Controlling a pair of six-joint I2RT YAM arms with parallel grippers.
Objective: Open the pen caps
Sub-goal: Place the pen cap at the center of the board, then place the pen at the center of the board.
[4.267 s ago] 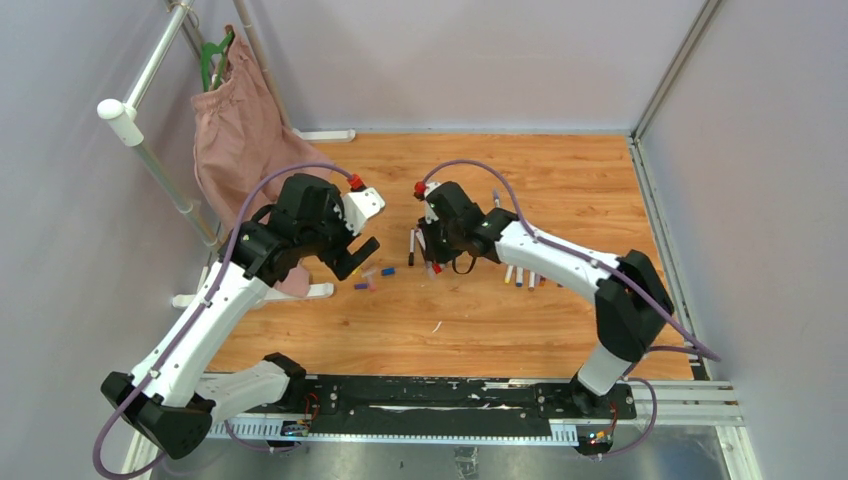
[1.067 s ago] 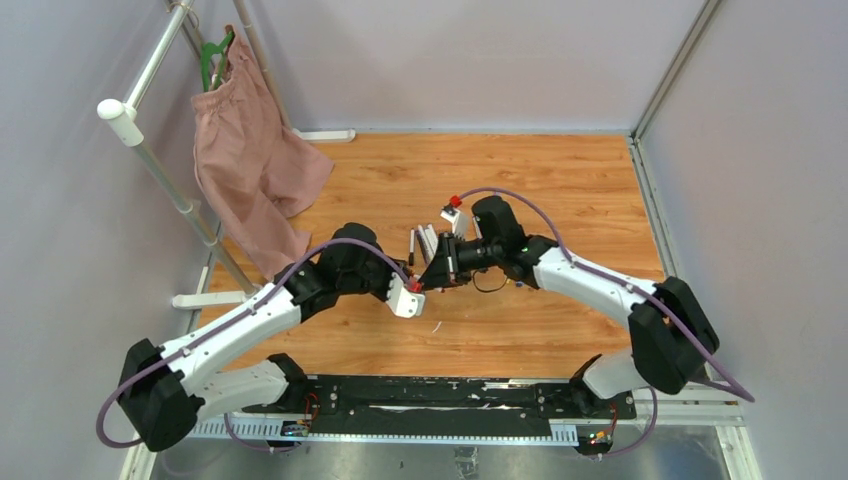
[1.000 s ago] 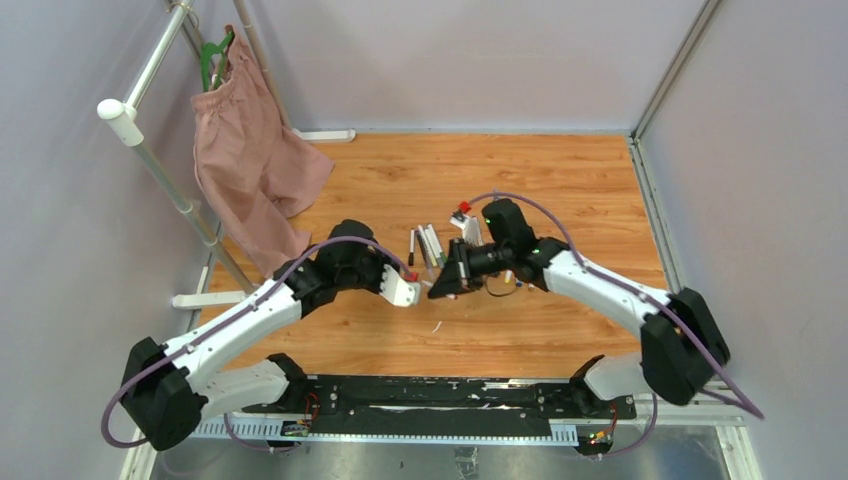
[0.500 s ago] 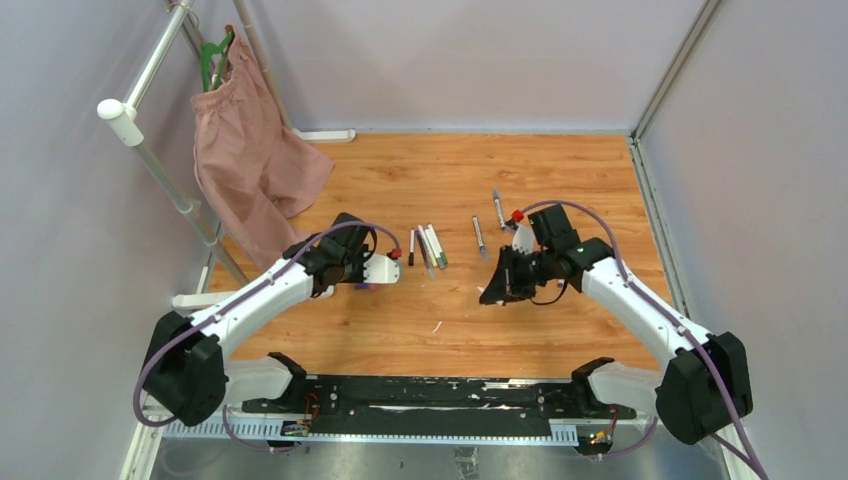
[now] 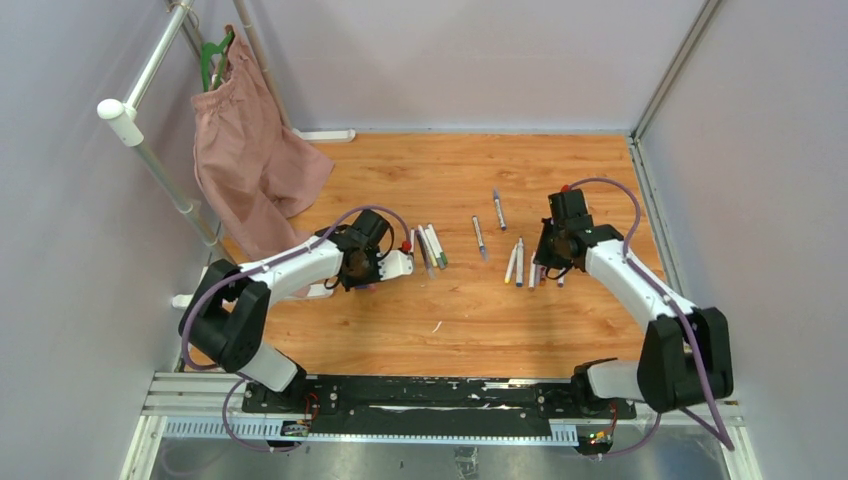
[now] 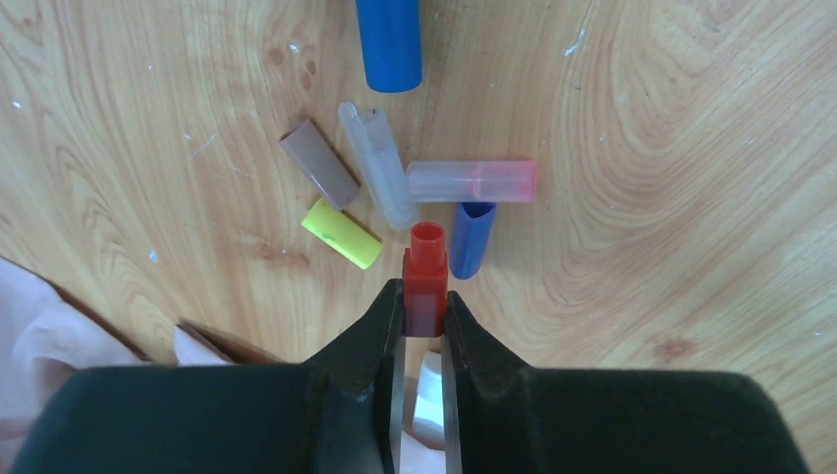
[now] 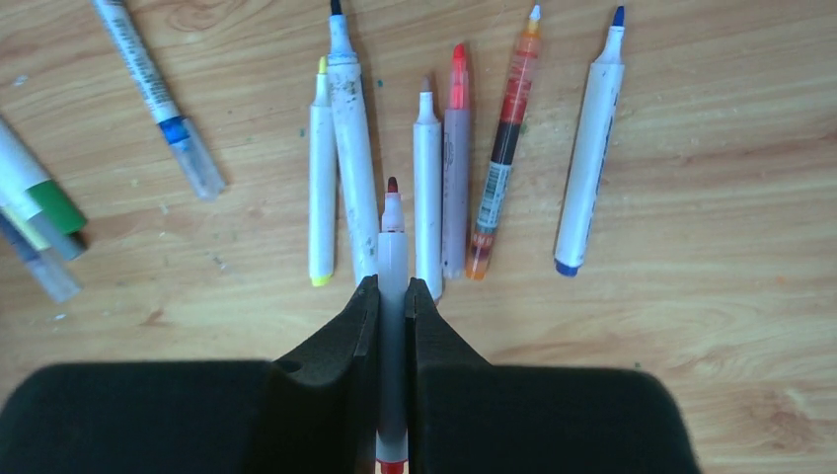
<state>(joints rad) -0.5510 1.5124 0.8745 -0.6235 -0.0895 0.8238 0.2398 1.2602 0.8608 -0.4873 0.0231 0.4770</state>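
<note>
The left gripper [image 6: 424,296] pinched a red cap [image 6: 426,269] beside the loose caps [image 6: 379,166] at the left; once released, it could bounce and roll away. The right gripper [image 7: 392,291] clamped an uncapped pen [image 7: 392,242] among the pens [image 7: 427,188]; its tip might smear.

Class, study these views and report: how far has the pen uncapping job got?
Done: six uncapped pens lie side by side, and loose caps sit in a small pile. In hand: the left gripper is shut on a red cap, and the right gripper on a bare red-tipped pen. Left: setting both down, then the green-capped pen and those beside it, which look capped.
</note>
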